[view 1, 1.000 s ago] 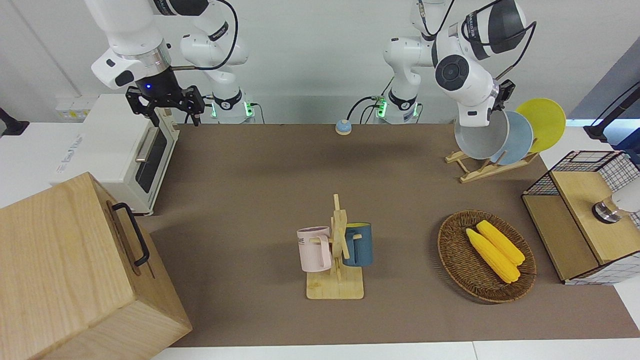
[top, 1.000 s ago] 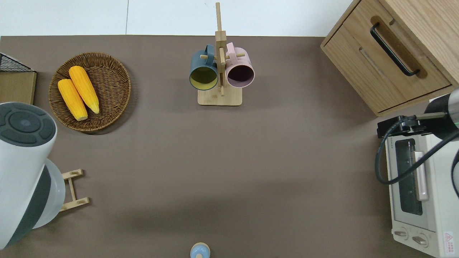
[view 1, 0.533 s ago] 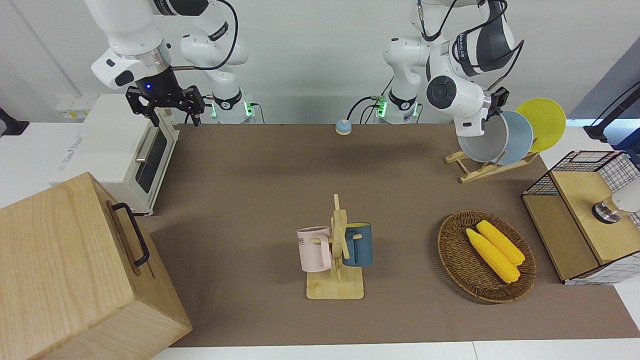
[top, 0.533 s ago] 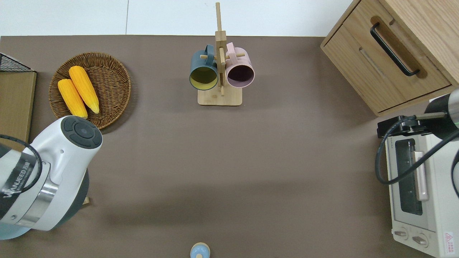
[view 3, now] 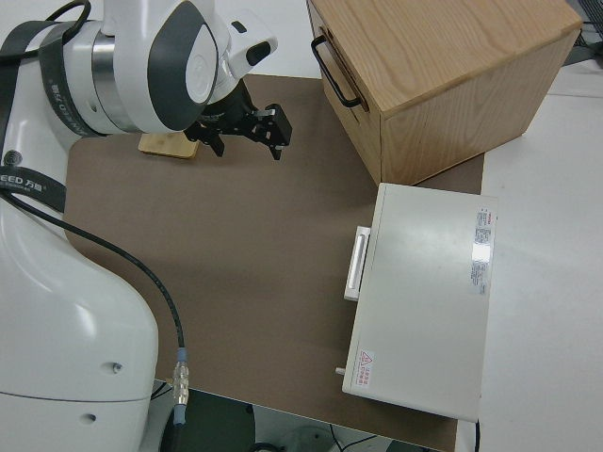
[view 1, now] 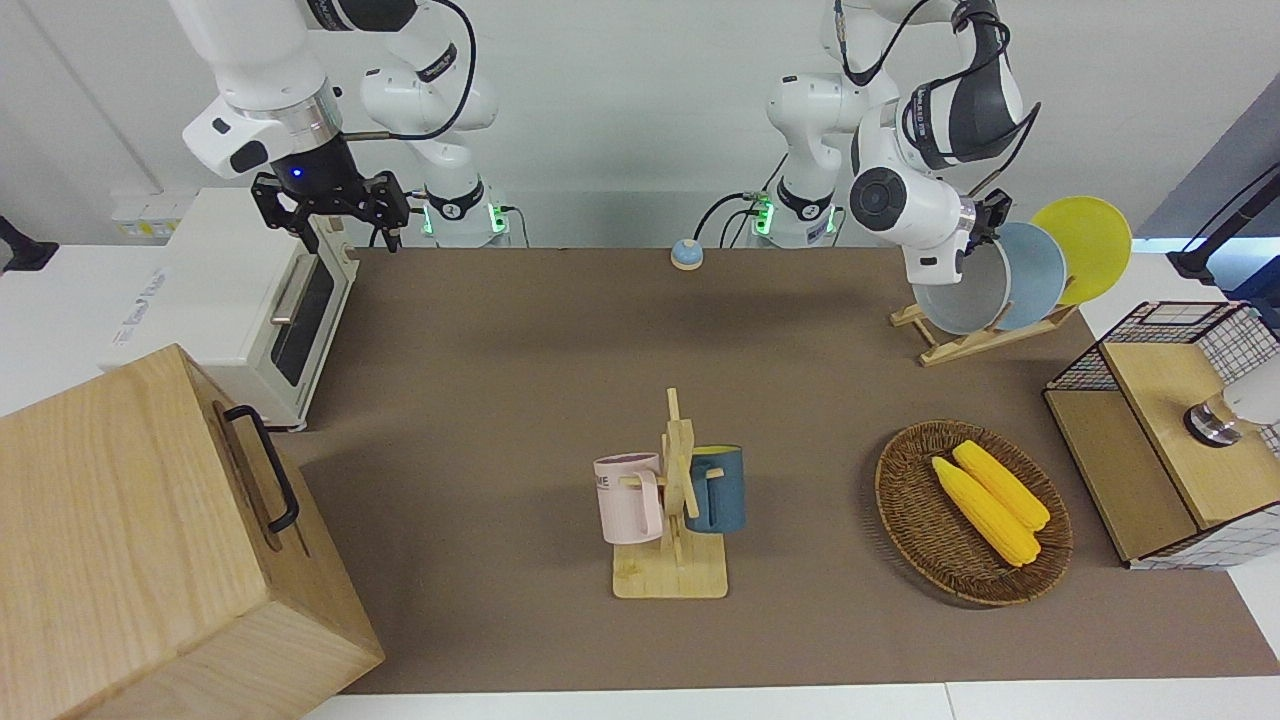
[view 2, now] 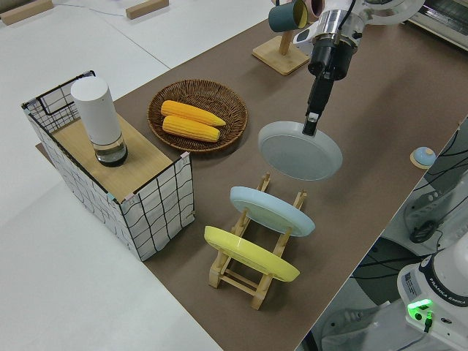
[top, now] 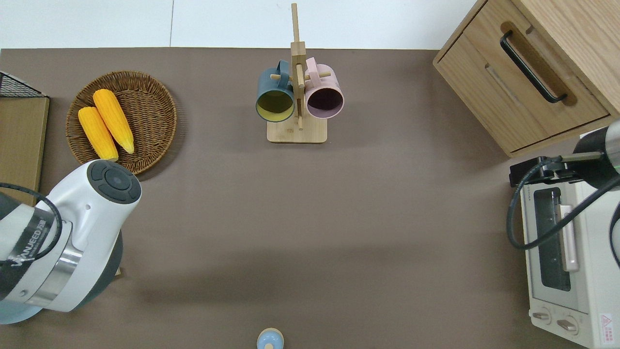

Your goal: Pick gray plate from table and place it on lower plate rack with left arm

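My left gripper point(view 2: 311, 130) is shut on the rim of the gray plate point(view 2: 300, 151), which hangs tilted in the air. The plate point(view 1: 958, 296) is over the free end of the lower plate rack point(view 1: 962, 342), close beside the light blue plate point(view 1: 1040, 262). Whether its lower edge touches the rack point(view 2: 254, 279) I cannot tell. A yellow plate point(view 2: 251, 254) stands in the rack's end slot. In the overhead view the left arm hides the rack and the plates. The right arm is parked, its gripper point(view 1: 338, 214) open and holding nothing.
A wicker basket point(view 1: 905, 500) with two corn cobs lies farther from the robots than the rack. A wire crate point(view 1: 1170, 330) with a white cylinder is at the left arm's table end. A mug stand point(view 1: 672, 540), bell point(view 1: 686, 254), toaster oven point(view 1: 240, 300) and wooden cabinet point(view 1: 150, 540) also stand here.
The left arm has swung and lowered the gray plate closer to the rack and the light blue plate. The right arm has not moved.
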Motion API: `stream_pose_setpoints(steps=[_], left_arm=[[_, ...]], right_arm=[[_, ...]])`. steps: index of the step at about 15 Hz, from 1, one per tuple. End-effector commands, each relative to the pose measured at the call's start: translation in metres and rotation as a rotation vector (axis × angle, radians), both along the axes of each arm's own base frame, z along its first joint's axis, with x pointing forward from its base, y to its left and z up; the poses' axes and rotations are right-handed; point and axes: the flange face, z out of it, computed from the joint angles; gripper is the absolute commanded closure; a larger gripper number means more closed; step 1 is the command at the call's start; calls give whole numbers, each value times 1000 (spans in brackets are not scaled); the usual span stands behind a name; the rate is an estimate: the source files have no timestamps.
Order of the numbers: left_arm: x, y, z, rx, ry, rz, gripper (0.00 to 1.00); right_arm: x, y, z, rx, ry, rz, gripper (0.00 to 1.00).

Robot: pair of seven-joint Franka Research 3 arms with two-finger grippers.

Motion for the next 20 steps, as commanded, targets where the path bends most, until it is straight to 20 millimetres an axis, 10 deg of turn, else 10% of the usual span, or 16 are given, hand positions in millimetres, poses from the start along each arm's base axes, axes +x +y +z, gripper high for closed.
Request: stream_pose_setpoints(steps=[1,20], left_arm=[[-8,7,-8,25,-35,-5,1000],[-6,17,-54,11,-19,-13,1000]], right_arm=[[0,1,3,3,-5,-3,17],[0,1,3,3,-5,-3,17]])
